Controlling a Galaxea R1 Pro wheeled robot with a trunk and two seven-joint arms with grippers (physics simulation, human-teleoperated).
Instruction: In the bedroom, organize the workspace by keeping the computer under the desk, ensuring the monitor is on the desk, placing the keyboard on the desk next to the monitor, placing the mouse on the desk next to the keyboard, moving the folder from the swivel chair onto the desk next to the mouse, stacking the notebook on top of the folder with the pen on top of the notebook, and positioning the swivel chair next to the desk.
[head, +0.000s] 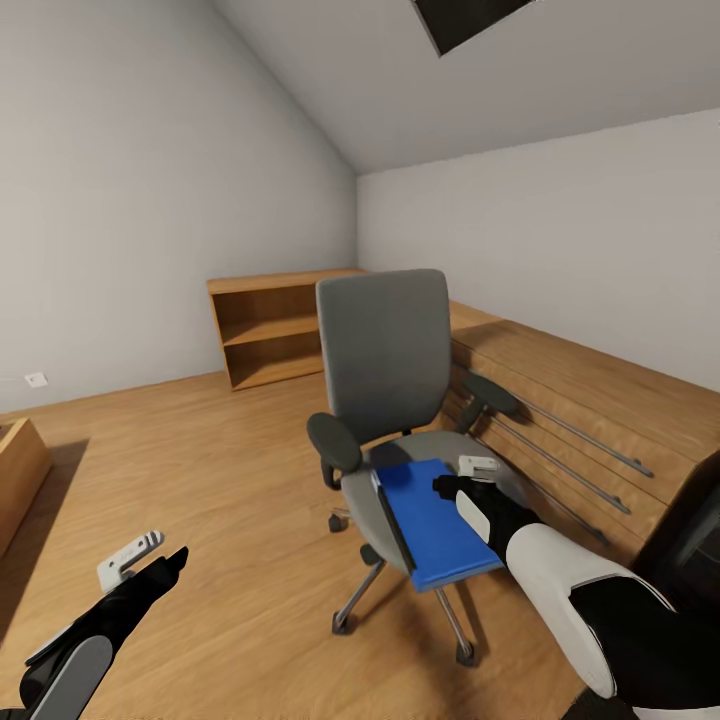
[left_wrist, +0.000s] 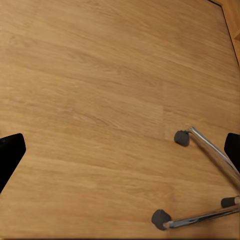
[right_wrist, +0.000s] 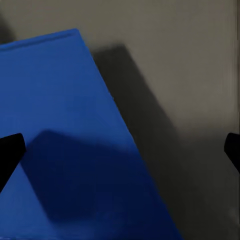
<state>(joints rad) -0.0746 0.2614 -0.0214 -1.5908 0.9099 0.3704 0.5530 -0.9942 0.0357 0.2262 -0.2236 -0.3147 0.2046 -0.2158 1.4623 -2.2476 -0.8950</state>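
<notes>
Right gripper (head: 470, 490), fingers wide open & empty above the bright blue flat folder (head: 435, 520) overhanging the grey padded swivel chair (head: 390, 360), risks nudging it off the seat edge; left gripper (head: 150, 560) fingers also spread, empty.

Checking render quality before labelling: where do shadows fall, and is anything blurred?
Head view: sharp, wide-angle stretch at the edges. Right wrist view: a dark shadow falls across the folder and the swivel chair seat. Left wrist view: evenly lit floor, crisp.
</notes>
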